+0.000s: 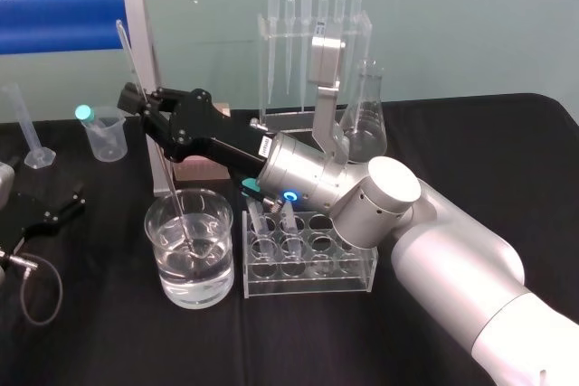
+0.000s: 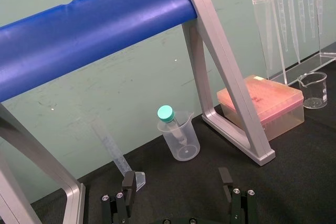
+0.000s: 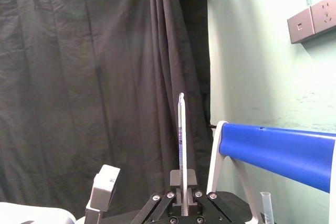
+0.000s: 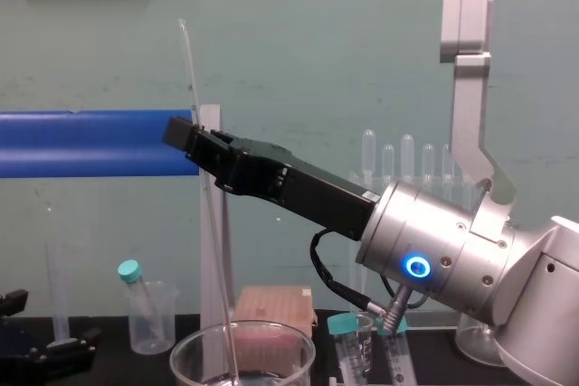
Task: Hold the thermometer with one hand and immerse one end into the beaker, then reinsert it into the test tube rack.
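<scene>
My right gripper (image 1: 136, 98) is shut on the thermometer (image 1: 126, 50), a thin glass rod held steeply tilted. Its top points up and to the left. Its lower end reaches down into the beaker (image 1: 156, 223), a wide glass vessel holding clear liquid at the front left of the table. From the chest the thermometer (image 4: 188, 70) runs from above the gripper (image 4: 194, 137) down inside the beaker rim (image 4: 185, 347). In the right wrist view the thermometer (image 3: 181, 140) rises between the fingers (image 3: 175, 179). The clear test tube rack (image 1: 308, 282) stands just right of the beaker. My left gripper (image 2: 177, 182) rests open at the far left.
A small plastic beaker (image 1: 104, 137) with a teal-capped tube stands behind, beside a graduated cylinder (image 1: 27, 124). A blue bar on a metal frame (image 1: 63, 8) crosses the back left. The pipette stand (image 1: 312, 51), a conical flask (image 1: 365, 119) and a pink box (image 2: 262, 103) sit at the back.
</scene>
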